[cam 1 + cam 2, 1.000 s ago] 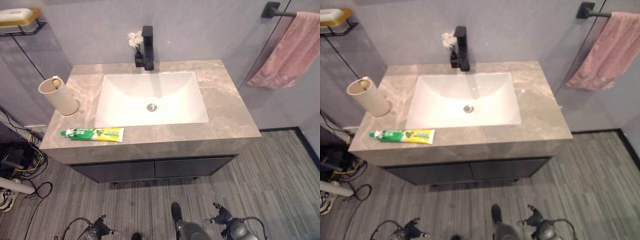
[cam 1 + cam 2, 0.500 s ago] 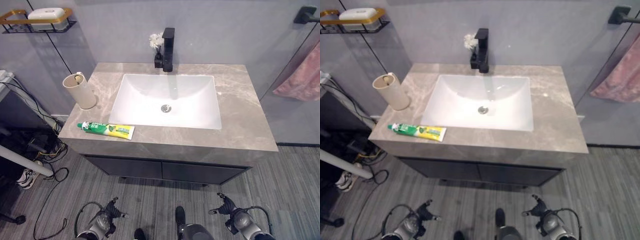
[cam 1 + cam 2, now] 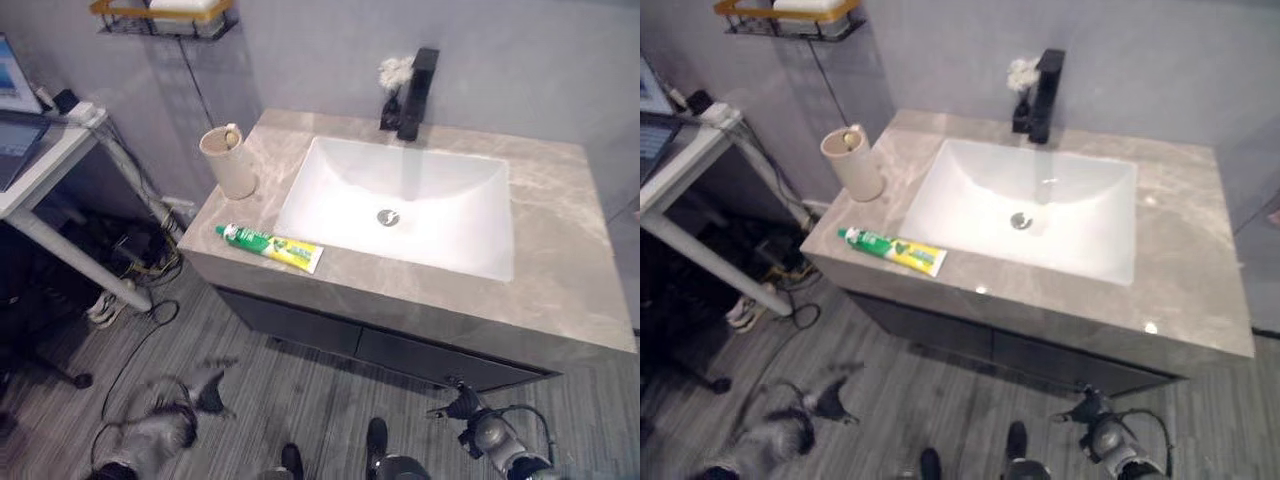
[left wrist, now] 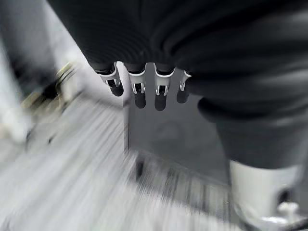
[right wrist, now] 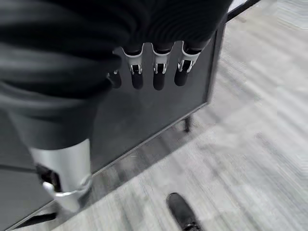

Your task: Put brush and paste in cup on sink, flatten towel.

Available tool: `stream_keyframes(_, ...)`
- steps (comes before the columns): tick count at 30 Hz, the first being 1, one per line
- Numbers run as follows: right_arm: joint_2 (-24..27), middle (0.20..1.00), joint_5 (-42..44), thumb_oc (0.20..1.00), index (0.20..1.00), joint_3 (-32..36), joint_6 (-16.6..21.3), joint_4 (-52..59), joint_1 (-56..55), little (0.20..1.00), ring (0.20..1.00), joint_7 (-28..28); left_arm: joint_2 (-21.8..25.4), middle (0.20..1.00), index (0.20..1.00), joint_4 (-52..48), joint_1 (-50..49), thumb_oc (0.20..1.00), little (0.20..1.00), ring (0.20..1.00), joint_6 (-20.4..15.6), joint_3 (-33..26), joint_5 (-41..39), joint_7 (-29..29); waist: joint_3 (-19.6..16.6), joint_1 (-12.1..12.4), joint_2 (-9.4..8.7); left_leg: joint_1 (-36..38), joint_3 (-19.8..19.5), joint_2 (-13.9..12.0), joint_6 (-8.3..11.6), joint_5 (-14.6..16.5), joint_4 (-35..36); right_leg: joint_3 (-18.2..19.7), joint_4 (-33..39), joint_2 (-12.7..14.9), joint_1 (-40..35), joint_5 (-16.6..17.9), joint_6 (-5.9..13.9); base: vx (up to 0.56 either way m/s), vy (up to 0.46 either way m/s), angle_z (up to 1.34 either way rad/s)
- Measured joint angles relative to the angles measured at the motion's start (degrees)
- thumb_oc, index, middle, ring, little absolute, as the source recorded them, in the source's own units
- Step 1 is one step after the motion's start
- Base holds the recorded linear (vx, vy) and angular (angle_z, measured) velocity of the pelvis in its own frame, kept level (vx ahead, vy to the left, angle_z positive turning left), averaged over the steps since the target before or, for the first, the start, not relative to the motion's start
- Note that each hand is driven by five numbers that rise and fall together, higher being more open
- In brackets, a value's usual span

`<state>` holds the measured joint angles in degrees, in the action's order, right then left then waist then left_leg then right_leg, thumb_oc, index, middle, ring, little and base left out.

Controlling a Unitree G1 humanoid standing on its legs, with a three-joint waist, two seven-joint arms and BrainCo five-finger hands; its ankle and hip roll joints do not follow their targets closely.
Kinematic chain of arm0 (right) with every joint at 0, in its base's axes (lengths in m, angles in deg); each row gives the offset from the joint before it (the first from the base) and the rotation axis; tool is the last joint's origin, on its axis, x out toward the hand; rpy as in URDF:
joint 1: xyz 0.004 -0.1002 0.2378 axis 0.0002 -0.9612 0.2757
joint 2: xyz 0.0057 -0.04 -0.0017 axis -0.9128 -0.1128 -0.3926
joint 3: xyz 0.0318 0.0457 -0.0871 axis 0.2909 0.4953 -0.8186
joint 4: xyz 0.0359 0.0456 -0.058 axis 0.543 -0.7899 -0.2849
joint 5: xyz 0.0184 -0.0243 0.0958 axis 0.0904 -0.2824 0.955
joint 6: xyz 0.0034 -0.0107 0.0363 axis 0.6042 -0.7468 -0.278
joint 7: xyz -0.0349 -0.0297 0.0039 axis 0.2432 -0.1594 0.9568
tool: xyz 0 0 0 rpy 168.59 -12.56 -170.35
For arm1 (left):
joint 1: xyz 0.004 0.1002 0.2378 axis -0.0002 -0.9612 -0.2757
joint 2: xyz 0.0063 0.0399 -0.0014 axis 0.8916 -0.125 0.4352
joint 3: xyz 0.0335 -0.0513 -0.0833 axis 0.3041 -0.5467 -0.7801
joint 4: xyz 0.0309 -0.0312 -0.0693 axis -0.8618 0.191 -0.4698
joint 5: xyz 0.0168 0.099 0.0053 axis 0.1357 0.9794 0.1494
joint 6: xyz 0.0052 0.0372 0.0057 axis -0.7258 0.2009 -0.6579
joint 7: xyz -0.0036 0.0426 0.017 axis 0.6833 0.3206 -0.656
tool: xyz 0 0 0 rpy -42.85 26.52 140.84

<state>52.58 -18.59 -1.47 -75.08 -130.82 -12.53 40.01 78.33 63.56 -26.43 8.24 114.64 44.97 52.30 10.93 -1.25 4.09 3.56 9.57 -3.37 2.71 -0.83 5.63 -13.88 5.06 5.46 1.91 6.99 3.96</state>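
A beige cup (image 3: pixel 230 162) stands upright at the counter's left end, with a pale piece at its rim that I cannot make out. A green and yellow toothpaste tube (image 3: pixel 268 248) lies flat near the counter's front edge, in front of the cup and left of the white sink basin (image 3: pixel 455 240). My left hand (image 3: pixel 165 432) hangs low over the floor at lower left, with its fingers (image 4: pixel 139 94) relaxed and empty. My right hand (image 3: pixel 490 437) hangs low at lower right; its fingers (image 5: pixel 159 77) are also relaxed and empty. Both hands are well below the counter.
A black faucet (image 3: pixel 415 80) with a small white flower (image 3: pixel 393 72) stands behind the basin. A wall shelf (image 3: pixel 165 15) holds soap at top left. A white table (image 3: pixel 45 165) with a laptop stands at the left, cables beneath. The dark cabinet front (image 5: pixel 144 120) faces my hands.
The camera has swung left: the sink has slid right in the picture, the pink towel has left it and the table has come in. My left hand is blurred and moving.
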Motion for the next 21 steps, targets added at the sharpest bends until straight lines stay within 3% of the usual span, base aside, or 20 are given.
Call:
stream_keyframes(1, 0.1, 1.0, -0.3, 1.0, 1.0, 0.0, 0.0, -1.6, 0.2, 1.0, 1.0, -0.1, 2.6, 1.0, 1.0, -3.2, -0.9, 1.0, 1.0, 1.0, -1.1, -1.6, -0.1, 0.3, 0.2, 0.6, 0.39, 0.3, -0.1, 0.1, 0.01, 0.0, 0.0, -0.2, 0.4, 0.1, -0.1, 0.0, -0.03, 0.06, 0.048, 0.09)
stream_keyframes(3, 1.0, 1.0, -2.6, 1.0, 1.0, 0.1, -0.1, -4.1, -0.5, 1.0, 1.0, -0.1, 15.6, 1.0, 1.0, -17.2, -8.0, 1.0, 1.0, 1.0, -5.5, -5.1, -0.3, 1.1, 0.4, 0.8, 0.48, 0.4, -0.3, 0.2, -0.04, 0.0, 0.0, -0.4, 0.2, 0.2, -0.3, -0.1, 0.12, 0.07, 0.044, 0.08)
stream_keyframes(5, 2.0, 1.0, -4.7, 1.0, 1.0, 0.0, 0.0, -4.0, -2.2, 1.0, 1.0, -0.1, 20.1, 1.0, 1.0, -22.1, -11.3, 1.0, 1.0, 1.0, -8.6, -8.2, -1.1, 1.3, 0.2, 0.7, 0.93, 0.8, -0.9, 0.4, -0.06, 0.0, 0.0, -0.8, -0.1, 0.4, -1.0, -0.3, 0.45, 0.04, 0.028, 0.11)
stream_keyframes(10, 1.6, 1.0, -7.1, 1.0, 1.0, -0.7, 0.3, -3.1, -2.5, 1.0, 1.0, -0.1, 23.1, 1.0, 1.0, -28.4, -12.0, 1.0, 1.0, 1.0, -12.5, -9.6, -2.6, 2.7, 0.3, 0.7, 1.05, 1.3, -1.0, 0.7, -0.06, 0.0, 0.0, -0.9, 0.0, 0.7, -1.5, -0.3, 0.67, 0.01, 0.013, 0.01)
stream_keyframes(13, 1.5, 1.0, -8.8, 1.0, 1.0, -3.8, 0.8, -0.7, -3.4, 1.0, 1.0, -0.6, 28.3, 1.0, 1.0, -37.2, -16.7, 1.0, 1.0, 1.0, -14.6, -14.7, -6.0, 4.6, 0.3, 0.6, 1.06, 1.4, -1.0, 0.7, 0.08, 0.2, 0.1, -0.9, 0.4, 0.8, -1.7, -0.4, 0.78, 0.01, 0.006, 0.0)
stream_keyframes(21, 0.6, 1.0, -10.9, 1.0, 1.0, -4.1, 1.0, 0.8, -4.0, 1.0, 1.0, -2.4, 27.5, 1.0, 1.0, -38.8, -16.7, 1.0, 1.0, 1.0, -14.4, -26.5, -11.7, 5.3, -0.4, 0.5, 1.99, 0.1, -1.0, 0.7, 0.28, 0.3, 0.1, -0.7, 0.3, 0.8, -0.5, -0.3, 0.85, 0.0, 0.0, 0.0)
